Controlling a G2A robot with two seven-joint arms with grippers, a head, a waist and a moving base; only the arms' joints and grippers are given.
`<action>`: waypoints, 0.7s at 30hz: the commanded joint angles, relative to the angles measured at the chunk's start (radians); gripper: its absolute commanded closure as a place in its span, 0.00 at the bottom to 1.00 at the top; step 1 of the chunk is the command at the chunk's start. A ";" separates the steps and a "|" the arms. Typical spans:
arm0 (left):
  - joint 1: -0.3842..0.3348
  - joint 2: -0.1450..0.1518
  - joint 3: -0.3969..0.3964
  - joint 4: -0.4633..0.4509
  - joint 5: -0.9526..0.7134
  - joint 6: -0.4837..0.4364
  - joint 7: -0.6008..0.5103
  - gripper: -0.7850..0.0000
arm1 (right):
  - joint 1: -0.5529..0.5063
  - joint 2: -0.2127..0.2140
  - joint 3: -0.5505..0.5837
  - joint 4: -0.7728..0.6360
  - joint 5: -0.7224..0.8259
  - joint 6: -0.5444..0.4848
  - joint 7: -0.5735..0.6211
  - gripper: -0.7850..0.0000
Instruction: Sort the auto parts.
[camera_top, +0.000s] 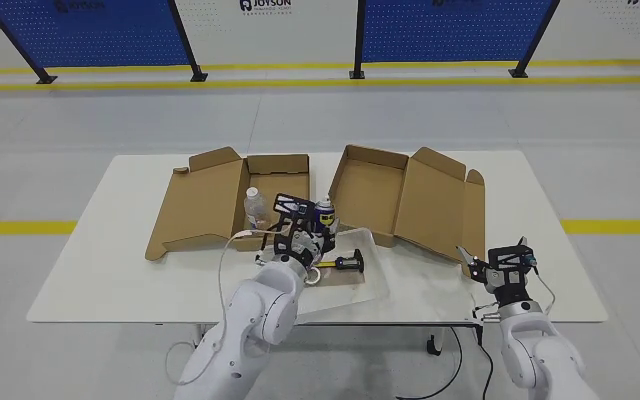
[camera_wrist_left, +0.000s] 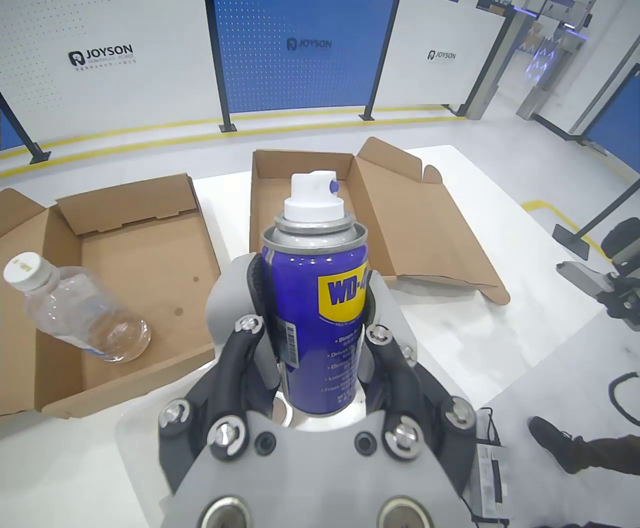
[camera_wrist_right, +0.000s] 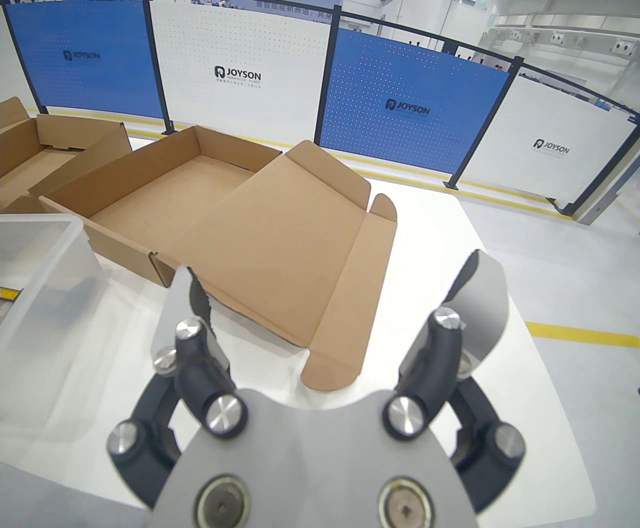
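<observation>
My left gripper (camera_wrist_left: 312, 295) is shut on a blue and yellow spray can (camera_wrist_left: 320, 305) with a white nozzle, held upright above the table's middle, near the gap between two cardboard boxes; the top view shows the spray can (camera_top: 324, 215) too. A clear plastic bottle (camera_wrist_left: 75, 312) with a white cap lies in the left box (camera_wrist_left: 150, 260). The right box (camera_wrist_right: 165, 200) holds nothing I can see. My right gripper (camera_wrist_right: 332, 280) stands open with nothing in it over the table's front right corner, also seen as the right gripper (camera_top: 497, 262) from above.
A clear plastic tray (camera_top: 350, 285) sits at the front middle of the table, with a black and yellow tool (camera_top: 345, 264) in it. Both boxes have their lids (camera_top: 440, 205) folded outward. A person's shoe (camera_wrist_left: 550, 440) is on the floor beside the table.
</observation>
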 joint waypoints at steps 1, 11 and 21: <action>0.003 0.000 -0.007 0.006 0.009 0.009 0.037 1.00 | 0.000 0.000 0.000 0.000 0.000 0.000 0.000 0.00; 0.000 -0.002 -0.005 0.039 0.023 0.009 0.055 1.00 | 0.000 0.000 0.000 0.000 0.000 0.000 0.000 0.00; -0.020 -0.009 0.008 0.078 0.008 0.025 0.086 1.00 | 0.000 0.000 0.000 0.000 0.000 0.000 0.000 0.00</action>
